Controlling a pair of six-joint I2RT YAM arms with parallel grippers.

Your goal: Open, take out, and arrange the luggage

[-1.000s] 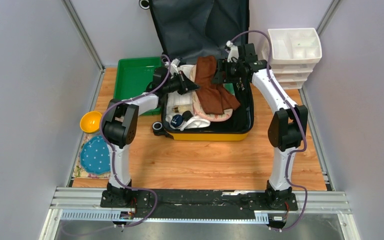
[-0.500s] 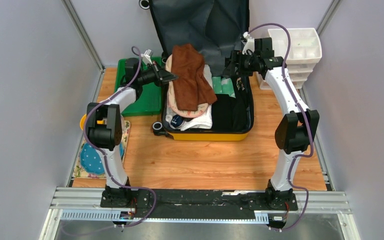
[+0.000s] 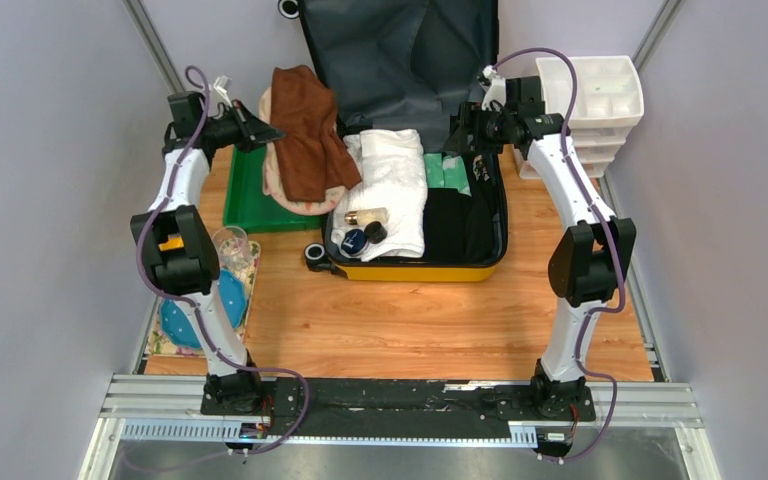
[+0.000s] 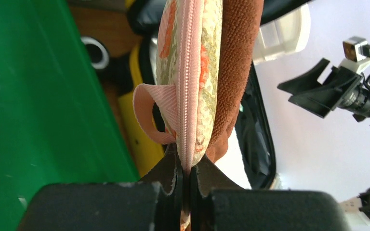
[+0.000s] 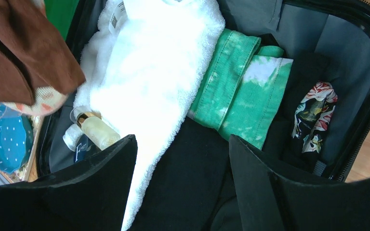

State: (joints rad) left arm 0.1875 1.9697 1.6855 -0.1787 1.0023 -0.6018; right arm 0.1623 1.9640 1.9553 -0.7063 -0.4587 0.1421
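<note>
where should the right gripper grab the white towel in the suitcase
Probably the towel's bare far end, coming straight down with the open right gripper. The towel lies flat in the luggage, and its near end carries a bottle, so a pinch there would likely knock it over. The far end is free and looks thick enough to pinch.

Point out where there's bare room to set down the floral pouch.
Free: the bare floor of the green tray, left of the luggage, and the wide wooden tabletop between the luggage's yellow front and the black base rail. Crowded: inside the luggage, packed with white towel and clothes, and the left edge by the blue plate.
</note>
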